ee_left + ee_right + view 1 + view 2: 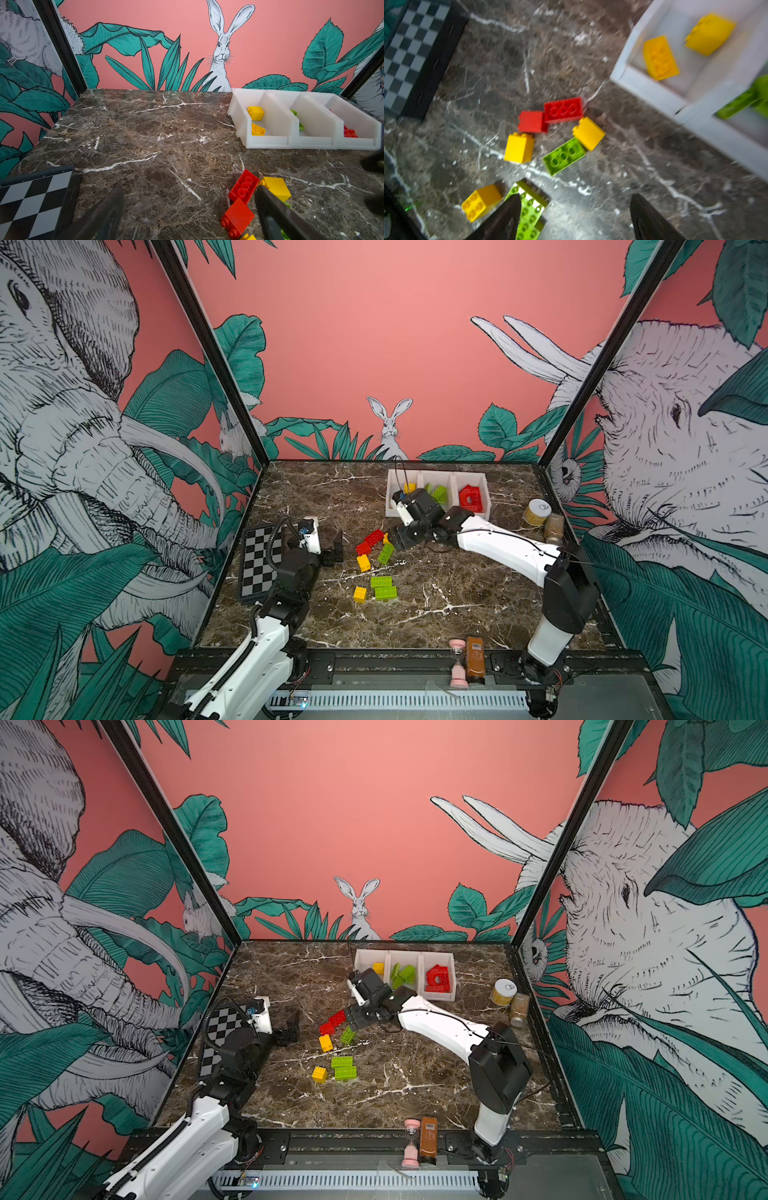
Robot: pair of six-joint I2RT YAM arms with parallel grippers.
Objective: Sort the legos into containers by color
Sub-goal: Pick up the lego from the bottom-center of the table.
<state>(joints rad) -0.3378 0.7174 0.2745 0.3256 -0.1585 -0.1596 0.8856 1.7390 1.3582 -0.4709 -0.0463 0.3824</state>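
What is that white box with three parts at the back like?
The white plastic bin tray is three joined, open-topped compartments in a row, standing flat on the marble table near the back wall. One end holds yellow bricks, the middle green bricks, the other end red bricks, including an arch.

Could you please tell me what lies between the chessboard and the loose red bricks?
The open left hand lies between chessboard and red bricks, in both top views.
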